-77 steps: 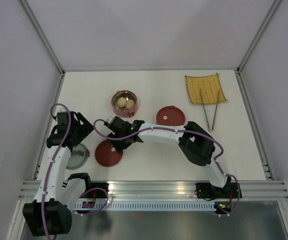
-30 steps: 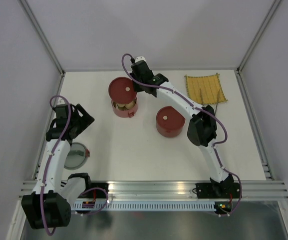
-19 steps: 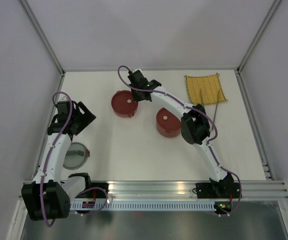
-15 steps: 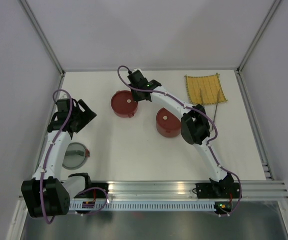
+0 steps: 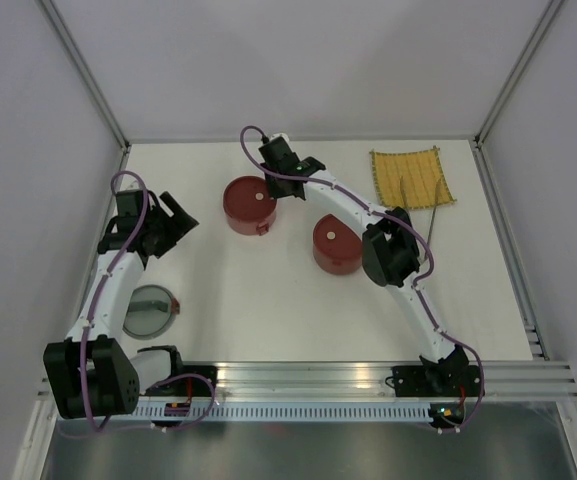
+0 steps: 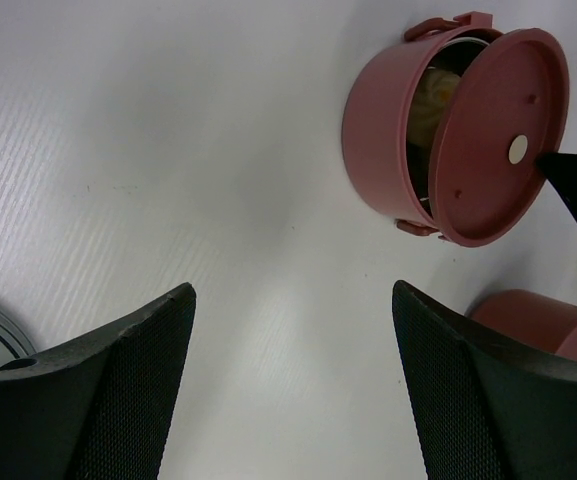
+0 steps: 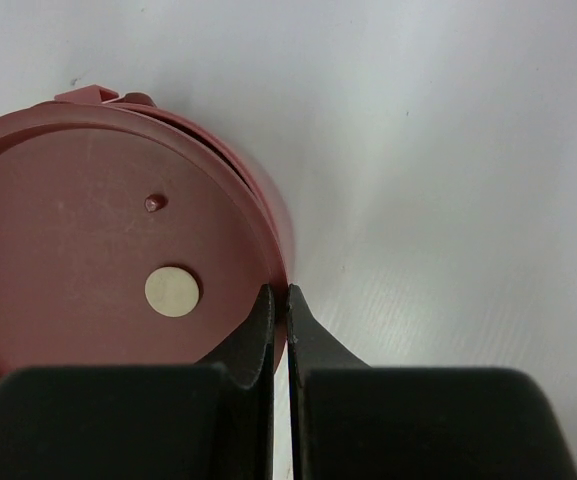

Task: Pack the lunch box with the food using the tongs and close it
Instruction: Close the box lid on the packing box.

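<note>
Right tool (image 7: 278, 298), closed, seems to pinch the rim of the lid (image 7: 88, 200), which sits tilted on the bowl (image 6: 373, 130) toward the table's (image 5: 268, 300) far edge, food (image 6: 433, 95) showing in the gap. Level and centre the lid before letting go. Left tool (image 6: 290, 292) gapes empty.

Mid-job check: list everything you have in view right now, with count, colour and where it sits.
bowls: two, dark red; far bowl left of centre, near bowl mid-table
red lids: two, with pale knobs; tilted lid ajar on the far bowl, flat lid seated on the near bowl
food: pale beige, showing inside the far bowl; count hidden
tongs: one, silver, right side below the mat, partly behind the right arm
mat: one, yellow woven, far right
clear lid: one, grey, near left
table: one, white
left gripper: open, empty, left side
right gripper: shut on the tilted lid's rim
</note>
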`<state>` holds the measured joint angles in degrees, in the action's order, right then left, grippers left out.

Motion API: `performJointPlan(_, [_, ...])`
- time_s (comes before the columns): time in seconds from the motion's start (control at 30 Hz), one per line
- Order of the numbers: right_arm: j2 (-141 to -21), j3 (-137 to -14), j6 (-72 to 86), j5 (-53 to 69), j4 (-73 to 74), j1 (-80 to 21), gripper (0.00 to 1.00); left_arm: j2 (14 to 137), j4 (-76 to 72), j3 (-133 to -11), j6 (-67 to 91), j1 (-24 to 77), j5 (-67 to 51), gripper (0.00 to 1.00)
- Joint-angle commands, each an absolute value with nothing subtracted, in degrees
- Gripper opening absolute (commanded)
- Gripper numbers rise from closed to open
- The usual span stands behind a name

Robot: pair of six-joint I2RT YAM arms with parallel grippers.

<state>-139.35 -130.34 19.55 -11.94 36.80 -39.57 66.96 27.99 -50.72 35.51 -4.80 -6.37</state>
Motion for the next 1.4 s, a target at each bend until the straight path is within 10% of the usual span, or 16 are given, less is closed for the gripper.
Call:
performJointPlan(0.0, [-141.06,-132.98,20.74,-13.18,35.51,-39.64,0.00,67.06,25.22,-52.91,33.66,-5.10,-7.65,0.84])
performJointPlan(0.5, [-142.91,-133.59,22.33,-13.45,32.26,-39.55,0.02,70.57,22.33,-53.87,34.63,-5.01,-10.46,0.82])
performJointPlan(0.83, [-140.19,-133.59,18.90,-8.97,35.24,-39.11,0.44,85.32,20.56,-67.48,32.08,2.45,-3.52,0.75])
performJointPlan(1.37, [-140.71,-129.55,17.05,-8.09,35.16,-38.23,0.44,110.82,27.77,-79.45,26.19,10.46,16.43,0.69])
